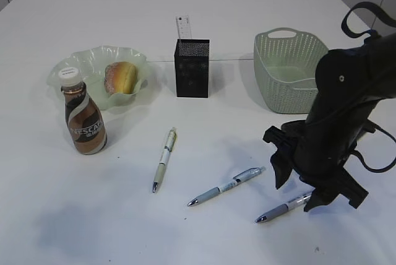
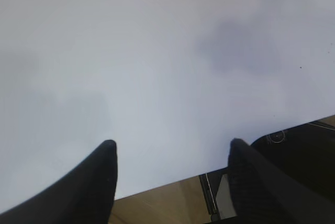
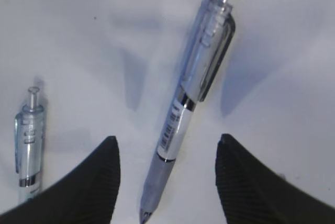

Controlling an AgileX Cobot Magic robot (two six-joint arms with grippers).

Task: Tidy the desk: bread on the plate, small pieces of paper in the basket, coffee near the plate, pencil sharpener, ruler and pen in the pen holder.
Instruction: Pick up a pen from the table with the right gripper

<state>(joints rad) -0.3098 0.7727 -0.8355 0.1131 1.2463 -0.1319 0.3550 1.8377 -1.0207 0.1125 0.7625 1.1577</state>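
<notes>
The bread (image 1: 120, 77) lies in the wavy green plate (image 1: 93, 55), and the coffee (image 1: 85, 119) stands upright just in front of it. The ruler (image 1: 184, 28) sticks up out of the black mesh pen holder (image 1: 192, 68). Three pens lie on the desk (image 1: 204, 234): one (image 1: 164, 158) in the middle, one (image 1: 226, 186) further right, and a third (image 1: 284, 207) under my right gripper (image 1: 297, 195). That gripper (image 3: 166, 143) is open, with this pen (image 3: 191, 103) lying between its fingers, untouched. My left gripper (image 2: 172, 145) is open and holds nothing. No pencil sharpener or paper pieces are in view.
The green basket (image 1: 289, 70) stands at the back right, behind my right arm. Beside the straddled pen lies its neighbour (image 3: 29, 140). The left gripper hangs over the desk's front edge (image 2: 209, 169), with floor showing below it.
</notes>
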